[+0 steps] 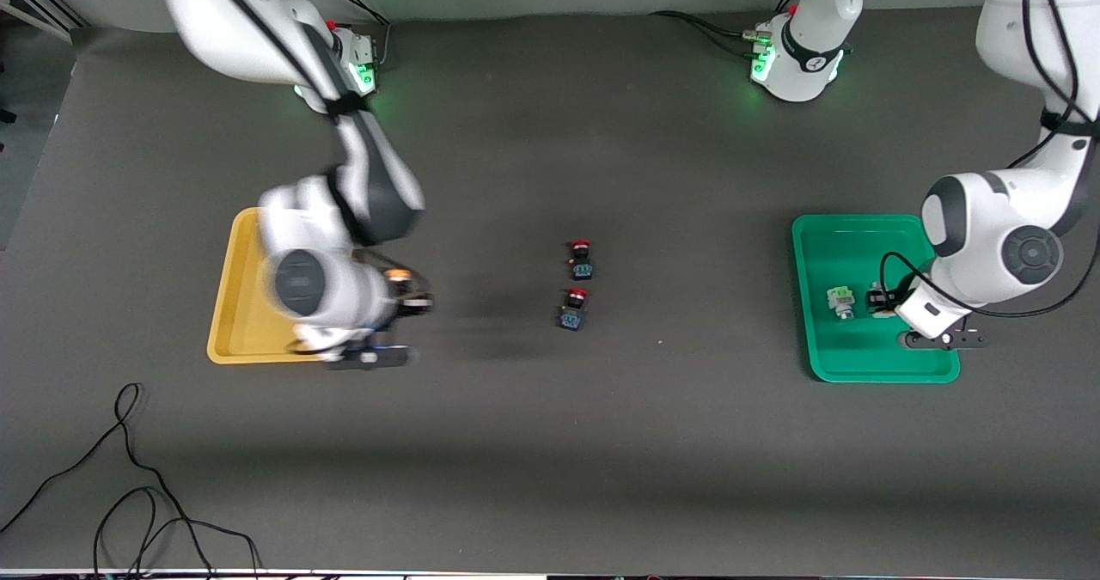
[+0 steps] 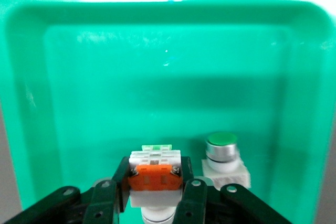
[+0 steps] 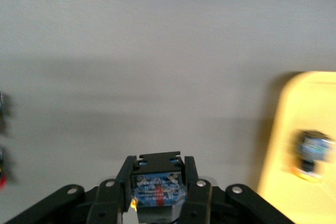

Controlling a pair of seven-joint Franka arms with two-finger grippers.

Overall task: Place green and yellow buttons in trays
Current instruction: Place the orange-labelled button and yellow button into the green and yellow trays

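Over the green tray (image 1: 859,245), my left gripper (image 1: 880,300) is shut on a whitish button (image 2: 155,157) with an orange block and a green tab. My left gripper (image 2: 155,178) holds it low above the tray floor (image 2: 131,87). A whitish-grey button with a green cap (image 2: 222,153) stands in the tray beside it (image 1: 840,302). At the yellow tray's (image 1: 236,305) edge, my right gripper (image 1: 411,295) is shut on a black-bodied button with an orange cap (image 1: 397,276). In the right wrist view my right gripper (image 3: 156,178) clamps its blue-labelled body (image 3: 157,191), and another button (image 3: 311,155) lies blurred in the yellow tray (image 3: 315,98).
Two black buttons with red caps (image 1: 581,259) (image 1: 573,308) stand at mid-table, one nearer the front camera than the other. A loose black cable (image 1: 137,494) lies on the table near the front edge, toward the right arm's end.
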